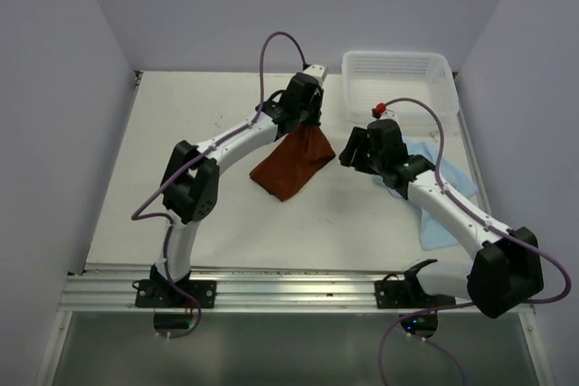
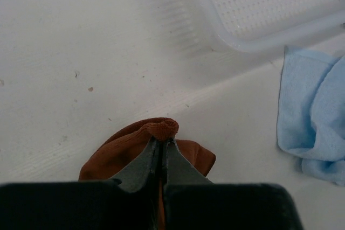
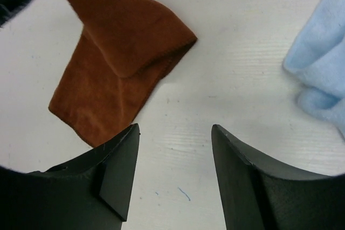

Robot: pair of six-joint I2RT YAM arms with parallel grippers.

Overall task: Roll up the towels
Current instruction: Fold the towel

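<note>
A rust-brown towel [image 1: 291, 164] hangs crumpled from my left gripper [image 1: 308, 119], its lower end resting on the table. In the left wrist view the left gripper [image 2: 161, 141] is shut on a bunched corner of the brown towel [image 2: 159, 129]. My right gripper [image 1: 355, 153] is open and empty just right of the brown towel; in the right wrist view the right gripper [image 3: 175, 129] hovers over bare table beside the brown towel [image 3: 118, 63]. A light blue towel [image 1: 443, 201] lies crumpled under the right arm; it also shows in the left wrist view [image 2: 312, 117] and the right wrist view [image 3: 323, 74].
A white perforated plastic basket [image 1: 398, 83] stands at the back right of the white table [image 1: 199, 133], and its rim shows in the left wrist view [image 2: 259, 39]. Grey walls enclose the table on three sides. A metal rail [image 1: 289, 287] runs along the near edge.
</note>
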